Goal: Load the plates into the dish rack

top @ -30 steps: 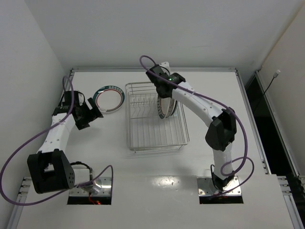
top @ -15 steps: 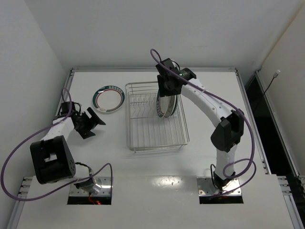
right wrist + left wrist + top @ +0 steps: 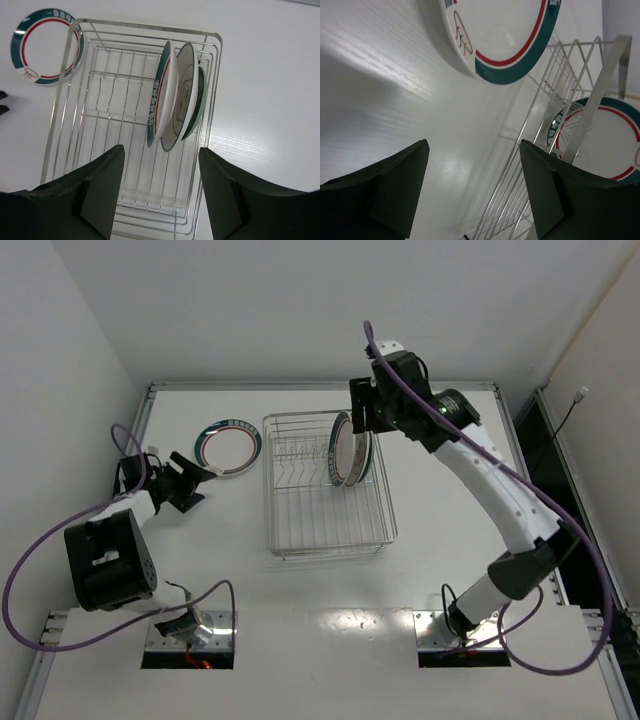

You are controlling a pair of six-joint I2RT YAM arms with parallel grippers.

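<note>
The silver wire dish rack (image 3: 330,548) stands mid-table. Three plates stand on edge at its back right: a white one with a green-and-red rim (image 3: 159,100), a pale grey one (image 3: 182,92) and a small teal one (image 3: 200,102) behind it. Another white plate with a green-and-red rim (image 3: 228,447) lies flat on the table left of the rack. My right gripper (image 3: 361,412) hovers open above the standing plates and holds nothing. My left gripper (image 3: 198,485) is open and empty, low over the table just short of the flat plate (image 3: 505,35).
The rack's left rows of prongs (image 3: 107,95) hold nothing. White walls close in the table at the back and left. The right arm reaches over the table's right side. The rack wall (image 3: 540,100) stands close on the left gripper's right.
My right gripper has opened, let go of the white rimmed plate in the rack and lifted away up and right. My left gripper has come down lower beside the flat plate.
</note>
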